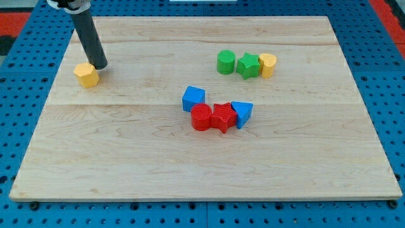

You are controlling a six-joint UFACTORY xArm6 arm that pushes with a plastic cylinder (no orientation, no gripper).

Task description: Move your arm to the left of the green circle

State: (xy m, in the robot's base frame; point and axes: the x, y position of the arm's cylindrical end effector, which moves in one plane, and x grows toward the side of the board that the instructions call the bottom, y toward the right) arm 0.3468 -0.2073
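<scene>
The green circle point(226, 63) sits in the upper right part of the wooden board point(126, 152). It is the left end of a row with a green star point(248, 66) and a yellow block point(267, 64). My tip point(100, 65) rests far to the view's left of the green circle, touching or almost touching the upper right of a yellow hexagon point(86, 75).
A cluster lies near the board's middle: a blue block point(193, 99), a red circle point(201, 117), a red star point(222, 118) and a blue triangle point(242, 113). Blue perforated table surrounds the board.
</scene>
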